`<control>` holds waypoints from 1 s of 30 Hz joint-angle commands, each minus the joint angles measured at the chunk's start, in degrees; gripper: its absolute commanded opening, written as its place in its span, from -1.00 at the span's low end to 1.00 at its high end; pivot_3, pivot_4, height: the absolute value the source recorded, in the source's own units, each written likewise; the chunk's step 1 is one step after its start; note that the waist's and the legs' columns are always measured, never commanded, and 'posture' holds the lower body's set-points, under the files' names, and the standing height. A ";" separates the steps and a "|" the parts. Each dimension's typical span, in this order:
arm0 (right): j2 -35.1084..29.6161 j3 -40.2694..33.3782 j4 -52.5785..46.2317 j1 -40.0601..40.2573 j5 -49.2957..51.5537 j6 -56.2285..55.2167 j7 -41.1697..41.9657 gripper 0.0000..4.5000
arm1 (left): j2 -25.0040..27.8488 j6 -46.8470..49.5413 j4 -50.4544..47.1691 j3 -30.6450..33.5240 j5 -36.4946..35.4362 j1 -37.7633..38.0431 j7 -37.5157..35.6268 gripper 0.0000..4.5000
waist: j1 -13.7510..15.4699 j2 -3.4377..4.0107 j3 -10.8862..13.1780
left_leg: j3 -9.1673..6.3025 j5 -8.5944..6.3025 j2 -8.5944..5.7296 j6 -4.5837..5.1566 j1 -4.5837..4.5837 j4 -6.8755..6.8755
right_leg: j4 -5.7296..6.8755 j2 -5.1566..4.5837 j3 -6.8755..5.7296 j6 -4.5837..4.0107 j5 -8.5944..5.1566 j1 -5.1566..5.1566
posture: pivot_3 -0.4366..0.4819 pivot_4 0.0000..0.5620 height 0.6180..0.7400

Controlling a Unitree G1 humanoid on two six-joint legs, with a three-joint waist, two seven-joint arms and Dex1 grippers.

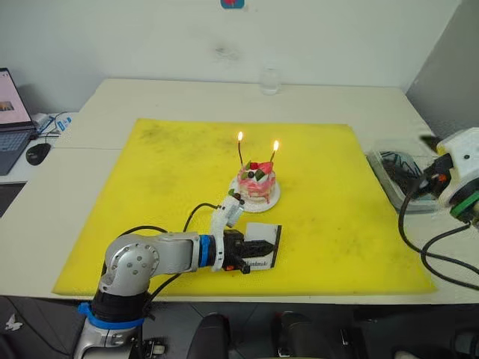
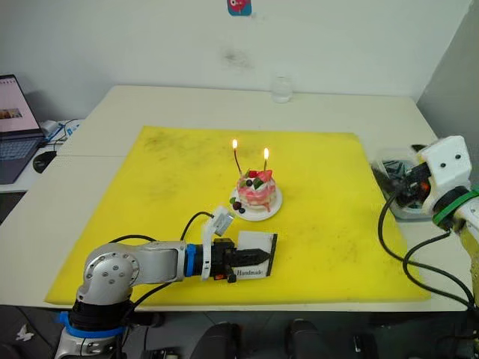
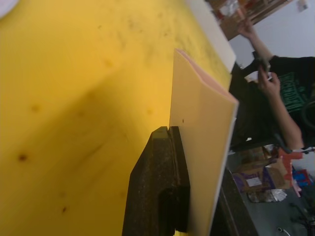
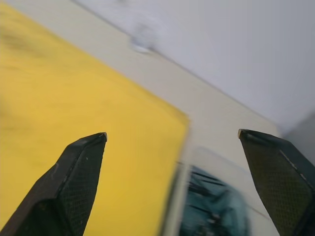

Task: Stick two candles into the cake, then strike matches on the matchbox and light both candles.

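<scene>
The small pink-and-white cake (image 1: pixel 257 185) stands on its white plate (image 1: pixel 274 200) in the middle of the yellow mat (image 1: pixel 165 179). Two thin candles (image 1: pixel 241 153) (image 1: pixel 272 159) stand upright in it, each with a small flame at its tip. Just in front of the cake, my left gripper (image 1: pixel 254 247) is shut on the white matchbox (image 1: pixel 266 241), held near the mat; in the left wrist view the matchbox (image 3: pixel 202 128) is clamped edge-on. My right gripper (image 4: pixel 172 142) is open and holds nothing, at the mat's right edge. The matches are out of view.
A clear plastic container (image 1: pixel 395 176) with dark contents sits right of the mat, under my right gripper. A glass (image 1: pixel 269 81) stands at the table's far edge. A laptop (image 1: pixel 11 123) and mouse (image 1: pixel 37 153) lie far left. A person (image 3: pixel 275 83) shows beside the table in the left wrist view.
</scene>
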 commanded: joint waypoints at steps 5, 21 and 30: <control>-7.48 3.91 -12.97 3.29 16.80 11.21 10.30 0.99 | -1.21 5.04 4.50 3.59 -1.77 -2.78 3.92 -1.00 | 0.01 -0.02 0.01 | -0.04 0.00 -0.04 0.00 0.01 0.03 | 0.00 -0.01 0.00 0.03 0.02 0.01 | -0.05 -0.47 1.00; -9.13 10.92 -12.87 1.33 15.87 9.37 10.42 1.00 | 3.60 11.89 2.39 6.64 -3.43 -7.40 1.95 0.88 | 0.01 -0.05 0.02 | -0.05 0.00 -0.07 0.00 -0.01 0.01 | -0.03 0.00 -0.02 0.02 0.01 -0.02 | -0.05 -0.47 1.00; -13.02 6.42 -10.87 2.00 14.92 6.34 14.41 1.00 | 18.75 10.05 -4.06 14.64 -13.06 -8.31 -0.47 0.98 | 0.03 -0.11 0.08 | -0.06 -0.01 0.00 -0.01 -0.05 -0.02 | -0.05 -0.08 -0.02 -0.02 -0.01 -0.07 | -0.05 -0.47 1.00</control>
